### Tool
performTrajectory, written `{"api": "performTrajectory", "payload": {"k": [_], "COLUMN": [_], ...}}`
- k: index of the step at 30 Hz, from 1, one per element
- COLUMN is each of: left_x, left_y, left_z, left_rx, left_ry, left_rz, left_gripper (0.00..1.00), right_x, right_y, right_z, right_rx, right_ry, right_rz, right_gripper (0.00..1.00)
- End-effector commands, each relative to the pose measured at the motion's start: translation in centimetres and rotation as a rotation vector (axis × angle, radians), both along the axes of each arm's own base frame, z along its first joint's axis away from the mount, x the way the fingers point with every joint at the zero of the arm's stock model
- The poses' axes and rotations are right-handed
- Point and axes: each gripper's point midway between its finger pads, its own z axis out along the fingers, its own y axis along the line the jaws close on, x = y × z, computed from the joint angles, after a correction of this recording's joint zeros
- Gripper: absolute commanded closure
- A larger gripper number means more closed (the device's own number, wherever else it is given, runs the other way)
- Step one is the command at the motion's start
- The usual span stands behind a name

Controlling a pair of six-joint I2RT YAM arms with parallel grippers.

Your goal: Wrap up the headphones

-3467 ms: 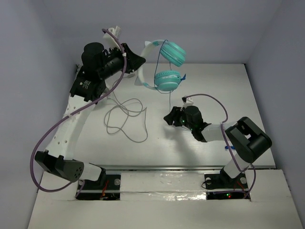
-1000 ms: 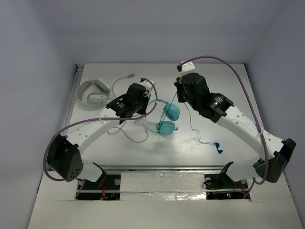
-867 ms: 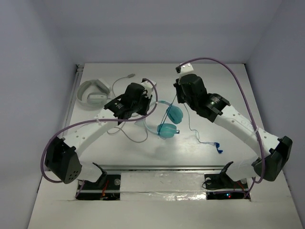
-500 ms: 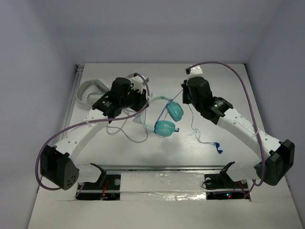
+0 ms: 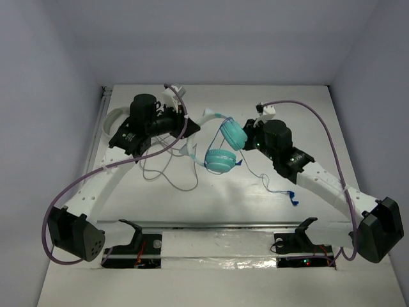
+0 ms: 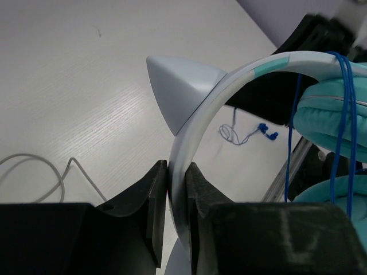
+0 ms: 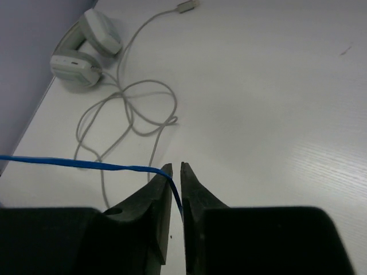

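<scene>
The headphones (image 5: 223, 147) have teal ear cups and a white headband with a pointed ear (image 6: 180, 86). My left gripper (image 5: 185, 128) is shut on the headband (image 6: 189, 154) and holds them above the table. The thin blue cable (image 6: 344, 114) runs over the ear cups (image 6: 338, 114) in several turns. My right gripper (image 5: 246, 144) is just right of the cups, shut on the blue cable (image 7: 86, 165), which passes between its fingertips (image 7: 167, 172). The cable's loose end and blue plug (image 5: 293, 198) lie on the table, also in the left wrist view (image 6: 264, 130).
All-white/grey headphones (image 7: 83, 48) lie at the far left edge (image 5: 115, 118), partly hidden by my left arm. Their grey cable (image 5: 169, 169) loops over the table's left middle (image 7: 132, 109). A metal rail (image 5: 217, 225) runs along the near edge.
My left gripper has lowered the headphones. My right gripper has come up to the right of the cups with the cable. The plug has stayed on the table.
</scene>
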Motion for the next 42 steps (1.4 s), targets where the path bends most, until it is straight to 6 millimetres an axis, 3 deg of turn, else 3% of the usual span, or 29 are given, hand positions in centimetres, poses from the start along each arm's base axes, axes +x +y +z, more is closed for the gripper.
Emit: {"api": "performTrajectory", "payload": {"k": [1, 2, 3, 5, 7, 12, 15, 19, 23, 27, 38, 42], "left_x": [-1.4, -1.3, -1.4, -1.1, -1.1, -0.6, 0.1, 1.9, 2.6, 2.8, 3.7, 3.6], "left_y": [-0.7, -0.7, -0.7, -0.6, -0.4, -0.4, 0.1, 1.7, 1.4, 1.0, 1.1, 1.1], "left_z": [10.5, 11.0, 13.4, 13.9, 15.3, 16.8, 17.9, 19.9, 21.0, 21.6, 23.0, 23.7], "left_rx": [-0.212, -0.228, -0.262, -0.269, -0.289, -0.319, -0.335, -0.346, -0.384, -0.424, -0.514, -0.551], "left_ry": [-0.196, -0.186, -0.213, -0.215, -0.226, -0.214, -0.217, -0.248, -0.247, -0.247, -0.231, -0.232], "left_rz": [-0.060, -0.050, -0.047, -0.025, -0.008, 0.017, 0.062, 0.149, 0.155, 0.139, 0.182, 0.181], "left_gripper": [1.00, 1.00, 1.00, 1.00, 1.00, 1.00, 1.00, 1.00, 1.00, 1.00, 1.00, 1.00], "right_x": [-0.5, -0.6, -0.4, -0.4, -0.2, 0.3, -0.3, -2.0, -3.1, -2.8, -2.9, -2.5], "right_y": [1.9, 2.6, 3.1, 3.2, 3.5, 3.6, 3.8, 3.4, 3.0, 3.6, 4.6, 4.8], "right_z": [1.9, 1.6, -0.9, -1.4, -2.8, -5.7, -7.3, -8.5, -9.8, -11.1, -12.2, -13.7], "right_rx": [0.153, 0.168, 0.161, 0.167, 0.171, 0.152, 0.154, 0.171, 0.174, 0.180, 0.194, 0.181], "right_ry": [-0.082, -0.088, -0.053, -0.045, -0.036, -0.003, 0.037, 0.081, 0.109, 0.119, 0.147, 0.175], "right_rz": [0.107, 0.140, 0.150, 0.154, 0.155, 0.142, 0.163, 0.183, 0.191, 0.207, 0.247, 0.238], "right_gripper": [0.83, 0.76, 0.74, 0.73, 0.64, 0.62, 0.61, 0.59, 0.58, 0.57, 0.65, 0.61]}}
